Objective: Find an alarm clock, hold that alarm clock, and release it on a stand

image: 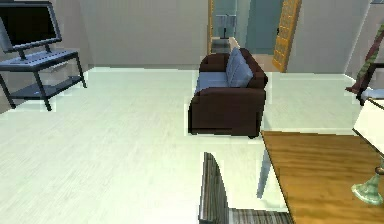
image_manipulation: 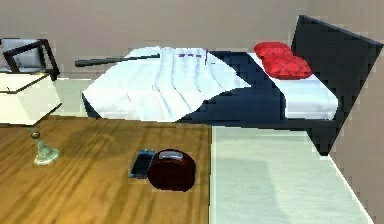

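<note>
The alarm clock (image_manipulation: pixel 172 168) is a dark red, round-topped lump with a flat base, low at 6 o'clock in the arm side view, standing on the wooden counter (image_manipulation: pixel 80 195). Its long axis runs from 9 to 3; I cannot tell which way its face points. One clock, one phone (image_manipulation: pixel 142 163) just beside it at its 9 o'clock, and one lamp (image_manipulation: pixel 40 148) farther that way. On the bed (image_manipulation: pixel 250 95) at 12 are two red pillows (image_manipulation: pixel 283 60). I cannot tell how my hand is set.
</note>
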{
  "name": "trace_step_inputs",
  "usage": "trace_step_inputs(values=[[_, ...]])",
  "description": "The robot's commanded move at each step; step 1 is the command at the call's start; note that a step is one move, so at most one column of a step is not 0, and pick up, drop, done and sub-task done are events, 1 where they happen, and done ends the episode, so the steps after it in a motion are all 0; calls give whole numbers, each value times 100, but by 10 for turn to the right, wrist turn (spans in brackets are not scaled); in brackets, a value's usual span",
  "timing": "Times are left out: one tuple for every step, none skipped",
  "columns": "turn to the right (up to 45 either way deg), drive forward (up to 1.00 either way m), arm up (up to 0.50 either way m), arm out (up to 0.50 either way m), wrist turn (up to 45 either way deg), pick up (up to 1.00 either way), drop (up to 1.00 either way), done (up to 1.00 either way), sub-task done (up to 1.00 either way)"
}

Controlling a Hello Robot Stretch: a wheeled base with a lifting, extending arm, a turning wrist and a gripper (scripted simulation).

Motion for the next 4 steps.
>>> trace_step_inputs(values=[[0, 0, 0, 30, 0, 0, 0, 0, 0], [0, 0, 0, 0, 450, 0, 0, 0, 0], [0, 0, 0, 0, 450, 0, 0, 0, 0], [0, 0, 0, 0, 450, 0, 0, 0, 0]])
